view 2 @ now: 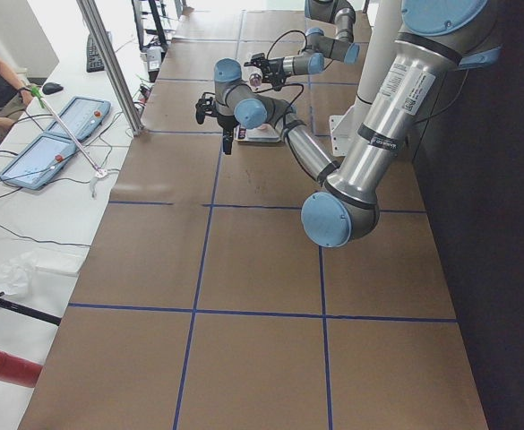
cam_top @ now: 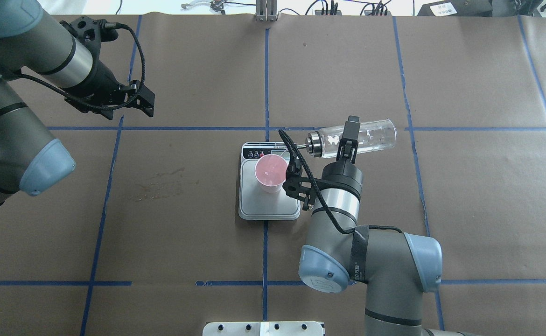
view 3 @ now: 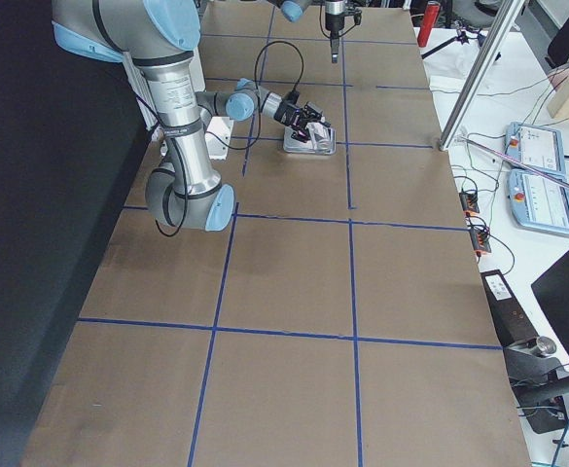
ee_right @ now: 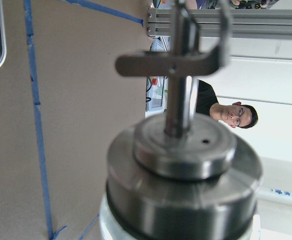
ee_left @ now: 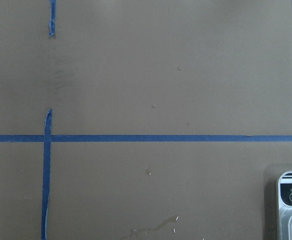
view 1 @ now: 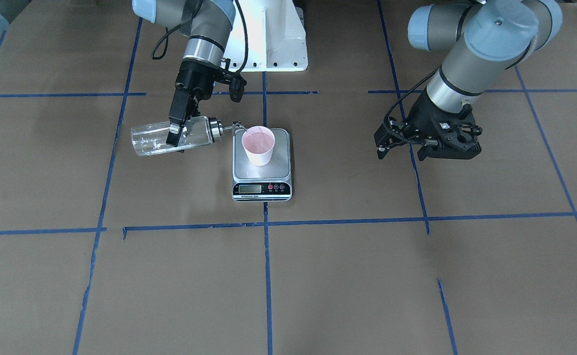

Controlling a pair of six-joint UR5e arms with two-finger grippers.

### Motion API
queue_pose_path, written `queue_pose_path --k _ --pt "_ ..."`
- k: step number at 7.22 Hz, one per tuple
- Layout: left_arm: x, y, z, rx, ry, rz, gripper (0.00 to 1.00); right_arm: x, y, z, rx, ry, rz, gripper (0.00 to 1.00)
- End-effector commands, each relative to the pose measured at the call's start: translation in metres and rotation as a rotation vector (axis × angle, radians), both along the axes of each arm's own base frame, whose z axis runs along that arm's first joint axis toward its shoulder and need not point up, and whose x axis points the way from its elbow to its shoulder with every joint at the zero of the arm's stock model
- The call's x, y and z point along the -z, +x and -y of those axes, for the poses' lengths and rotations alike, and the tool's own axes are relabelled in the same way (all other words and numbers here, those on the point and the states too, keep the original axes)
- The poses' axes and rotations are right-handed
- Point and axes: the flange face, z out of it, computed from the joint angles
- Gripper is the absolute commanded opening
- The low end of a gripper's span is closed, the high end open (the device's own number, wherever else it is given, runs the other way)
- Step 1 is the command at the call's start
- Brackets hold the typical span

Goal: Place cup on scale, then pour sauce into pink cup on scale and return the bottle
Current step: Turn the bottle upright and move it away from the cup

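In the upper left of the front-facing view, the right claw (view 1: 175,130) is clamped across the middle of the clear glass cylindrical bottle (view 1: 153,142). It holds it tipped almost level above the brown paper worktop (view 1: 367,271), which is marked with blue tape lines. The bottle's silver metal collar and thin pour spout (view 1: 234,126) point toward the centre of the frame, and the spout tip reaches the rim of the small tapered pale pink cup (view 1: 258,144). The cup stands upright on the back half of the flat rectangular steel-topped scale (view 1: 261,172), just above the scale's black display strip. A thin stream of liquid can be made out at the spout, and the bottle's contents are hard to tell through the glass. At the right of the same view, the left claw (view 1: 402,150) hangs above bare worktop with its fingers spread wide and nothing between them, well apart from the scale. The left wrist view catches only a corner of the scale at its lower right edge.
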Motion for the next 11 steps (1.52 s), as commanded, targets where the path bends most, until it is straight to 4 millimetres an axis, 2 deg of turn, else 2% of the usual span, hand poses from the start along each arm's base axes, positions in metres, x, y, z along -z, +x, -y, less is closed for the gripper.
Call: queue_pose_path --k 1,3,4,5,6,7,8,9,10,11 --pt "0.001 0.000 0.000 0.000 0.002 -0.001 0.95 0.000 -0.004 -0.008 -0.107 -0.039 0.300 0.00" --pt "0.001 0.000 0.000 0.000 0.002 -0.001 0.95 0.008 -0.009 -0.014 -0.205 -0.076 0.667 0.00" --pt "0.002 0.000 -0.001 0.000 0.001 -0.003 0.95 0.016 -0.011 -0.018 -0.243 -0.163 0.967 0.00" --pt "0.002 -0.001 -0.001 0.000 0.002 -0.004 0.95 0.003 -0.007 -0.019 -0.301 -0.189 1.128 0.00" --pt "0.003 -0.001 -0.001 0.000 0.003 -0.005 0.95 0.007 0.000 -0.019 -0.344 -0.204 1.262 0.00" --pt "0.003 -0.001 -0.002 0.000 0.003 -0.005 0.95 0.013 0.010 -0.020 -0.409 -0.241 1.566 0.00" --pt "0.003 -0.001 -0.001 0.001 0.004 -0.004 0.95 -0.003 0.023 -0.021 -0.432 -0.257 1.700 0.00" --pt "0.003 -0.001 -0.001 0.002 0.005 -0.003 0.95 -0.042 0.046 -0.021 -0.458 -0.248 1.670 0.00" --pt "0.003 -0.001 -0.001 0.002 0.005 -0.003 0.95 -0.065 0.063 -0.008 -0.538 -0.231 1.710 0.00" --pt "0.003 -0.001 -0.001 0.003 0.003 -0.004 0.95 -0.101 0.082 -0.004 -0.574 -0.215 1.670 0.00"
